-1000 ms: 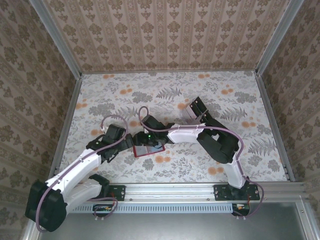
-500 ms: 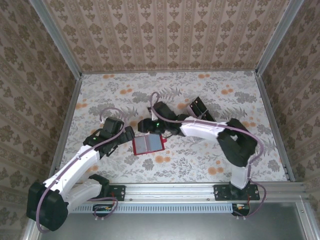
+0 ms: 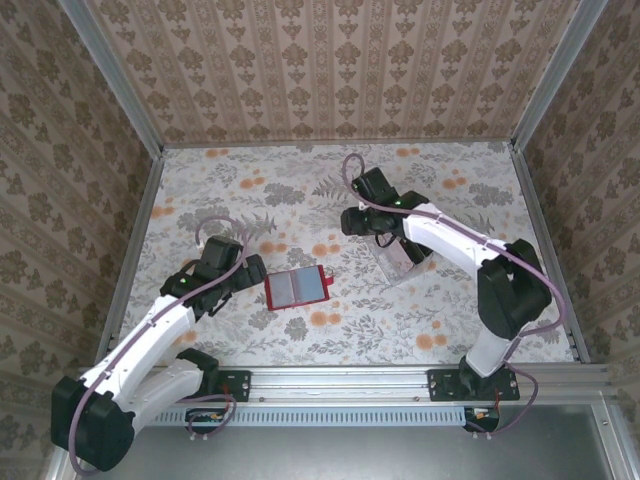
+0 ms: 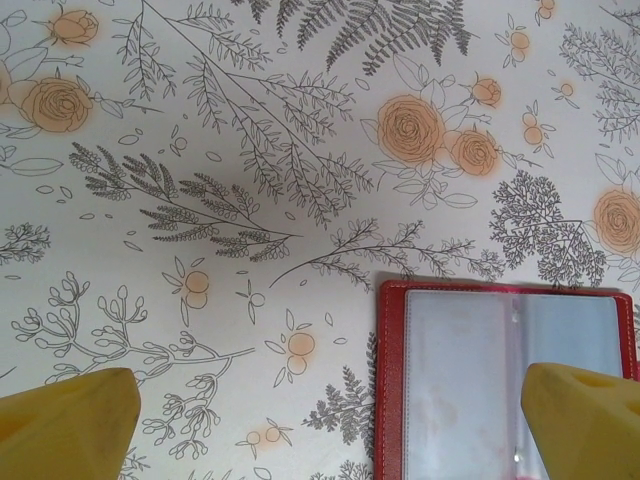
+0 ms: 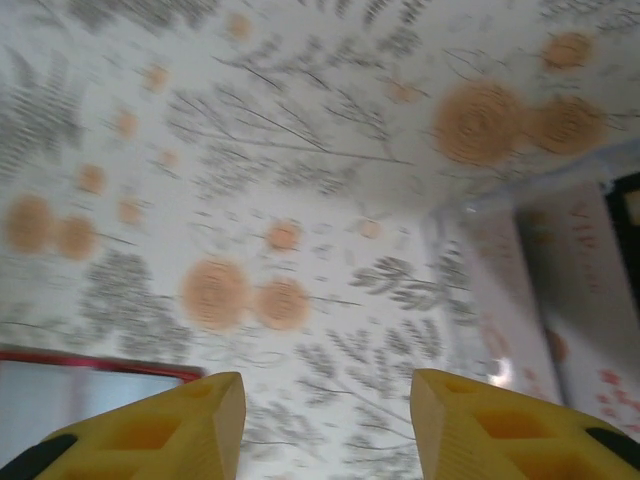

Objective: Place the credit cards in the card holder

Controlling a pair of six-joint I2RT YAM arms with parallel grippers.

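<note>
The red card holder lies open on the flowered table, its greyish clear pockets up. My left gripper hovers at its left edge, open. In the left wrist view the card holder sits under the right fingertip, and the left gripper has nothing between its fingers. My right gripper is open and empty, up and to the right of the holder, beside the clear tray. The blurred right wrist view shows the right gripper, the credit cards lying in the tray, and a corner of the holder.
The clear plastic tray stands right of centre, partly under my right forearm. Aluminium rails and patterned walls close in the table on all sides. Bare flowered tablecloth stretches to the back left and along the front.
My right arm has swung from over the card holder back and to the right, toward the tray, and its jaws have narrowed slightly. The left gripper rose a little. The holder stays open.
</note>
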